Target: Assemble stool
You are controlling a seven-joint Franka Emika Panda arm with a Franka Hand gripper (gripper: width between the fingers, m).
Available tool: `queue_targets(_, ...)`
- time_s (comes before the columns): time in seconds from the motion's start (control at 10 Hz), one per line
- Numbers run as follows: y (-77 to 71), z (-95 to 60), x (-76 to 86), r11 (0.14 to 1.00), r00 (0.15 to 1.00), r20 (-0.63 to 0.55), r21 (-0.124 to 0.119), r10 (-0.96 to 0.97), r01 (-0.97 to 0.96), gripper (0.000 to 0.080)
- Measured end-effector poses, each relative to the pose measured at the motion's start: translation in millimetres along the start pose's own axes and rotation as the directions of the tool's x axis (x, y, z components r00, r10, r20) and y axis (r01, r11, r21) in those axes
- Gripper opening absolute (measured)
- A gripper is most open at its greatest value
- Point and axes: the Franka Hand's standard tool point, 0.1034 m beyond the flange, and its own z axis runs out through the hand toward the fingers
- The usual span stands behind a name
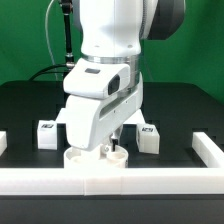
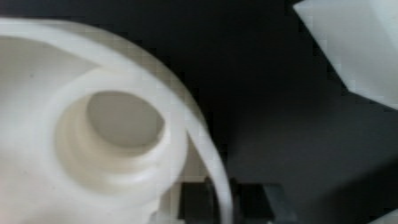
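**Item 1: stool seat** (image 1: 82,156). White plastic disc, round, thick and rimmed. It lies flat on the black counter (image 1: 30,100) directly under the arm, close against the long white border rail (image 1: 150,181). Whether it touches the rail cannot be told. In the wrist view the stool seat (image 2: 71,90) fills about the left half of the frame, with one round socket hole (image 2: 116,115) open in its face.

**Item 2: claw** (image 1: 113,149). It is set down at the seat's edge on the exterior view's right. The jaws are drawn fully together on the seat's thin rim, which in the wrist view passes through the claw (image 2: 221,200) between its dark pads (image 2: 263,200).

**Item 3: first leg** (image 1: 47,133). Short white block with a marker tag, loose on the counter at the exterior view's left, apart from the seat.

**Item 4: second leg** (image 1: 150,138). The same kind, loose at the exterior view's right, near the seat.

**Item 5: white block** (image 2: 356,45). Only a corner shows, in the wrist view. It is probably a leg, but which one cannot be told.

**Step in hand (judged):** the seat is gripped. This looks like an early stage, with no leg seen fitted.

**Next move (judged):** carry or slide the seat clear of the rail to a working spot. The grip is on one side of a thin rim, so the disc may tip or slip. A slow, level motion is called for.
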Motion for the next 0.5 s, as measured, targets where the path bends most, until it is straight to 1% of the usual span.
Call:
queue_targets(0.3,-0.5,0.0,0.8,1.0,1.0,0.0,0.0,0.0,0.0,0.0034)
queue_targets(0.4,-5.8,-0.2,10.3,1.0,1.0,0.004,0.006,-0.007,0.007,0.0034)
queue_targets(0.5,-14.0,0.4,23.5,1.0,1.0,0.006,0.015,-0.027,0.027,0.0034)
